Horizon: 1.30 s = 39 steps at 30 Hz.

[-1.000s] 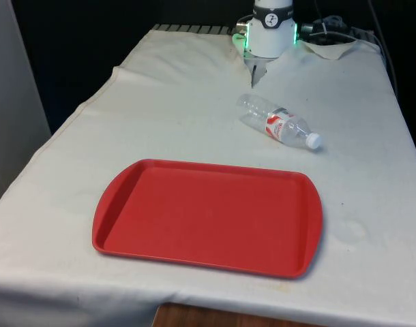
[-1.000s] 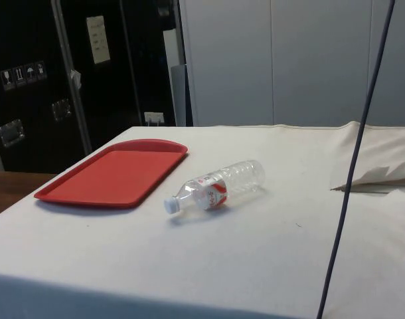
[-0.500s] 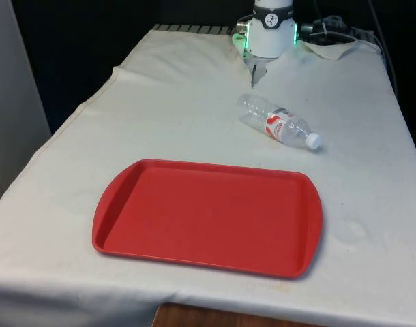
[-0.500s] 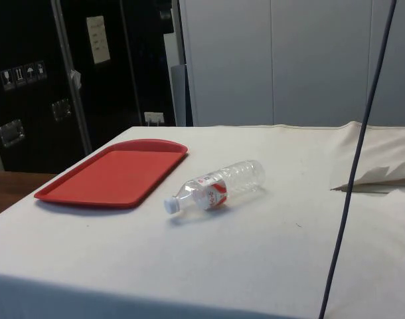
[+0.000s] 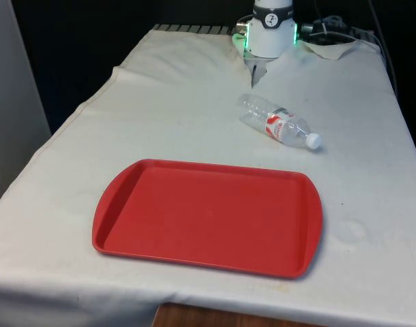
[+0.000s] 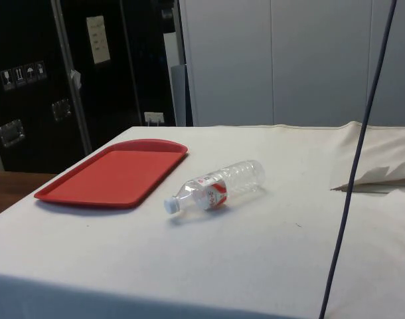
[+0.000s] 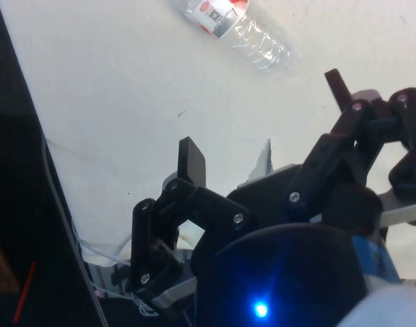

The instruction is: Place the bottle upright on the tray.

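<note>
The clear plastic bottle [image 5: 279, 122] with its red-and-white label and white cap lies on its side on the white cloth [image 5: 160, 102], beyond the empty red tray [image 5: 208, 216] and apart from it. My gripper [image 7: 266, 112] hangs above the cloth with fingers spread wide, holding nothing, the bottle well clear of it.

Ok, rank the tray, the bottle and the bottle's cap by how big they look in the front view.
1. Red tray, by far the largest, though it also lies nearest the camera.
2. Clear bottle, lying on its side on the cloth beyond the tray.
3. White cap, smallest.
</note>
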Each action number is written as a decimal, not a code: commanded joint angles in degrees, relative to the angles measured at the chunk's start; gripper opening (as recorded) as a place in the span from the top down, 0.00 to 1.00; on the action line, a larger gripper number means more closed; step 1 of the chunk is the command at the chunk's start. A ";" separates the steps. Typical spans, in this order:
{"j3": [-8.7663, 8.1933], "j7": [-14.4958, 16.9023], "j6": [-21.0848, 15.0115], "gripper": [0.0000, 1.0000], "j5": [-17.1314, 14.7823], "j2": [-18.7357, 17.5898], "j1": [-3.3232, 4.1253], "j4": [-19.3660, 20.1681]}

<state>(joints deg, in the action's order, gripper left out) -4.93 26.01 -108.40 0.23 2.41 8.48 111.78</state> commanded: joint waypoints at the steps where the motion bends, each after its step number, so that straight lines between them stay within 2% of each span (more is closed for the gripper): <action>1: 0.06 0.17 -0.80 0.00 0.34 0.52 0.06 0.63; 4: -0.06 0.69 -0.11 0.00 0.00 0.11 0.00 0.11; 11: -0.06 2.18 -2.98 0.00 0.11 0.17 0.00 1.60; 13: -0.06 2.18 -2.29 0.00 0.00 0.06 0.00 1.38; 16: -0.06 2.98 -4.64 0.00 0.11 -0.11 0.00 2.58; 21: 0.11 4.13 -6.47 0.00 0.17 -0.29 0.11 3.67; 22: 0.06 4.07 -5.79 0.00 0.00 -0.34 0.00 3.44; 25: 0.29 5.56 -7.39 0.00 0.17 -0.34 0.11 4.24; 39: 0.86 9.51 -7.10 0.00 0.00 -0.40 0.00 4.24</action>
<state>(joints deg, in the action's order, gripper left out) -4.07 35.52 -115.51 0.23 2.01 8.48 116.02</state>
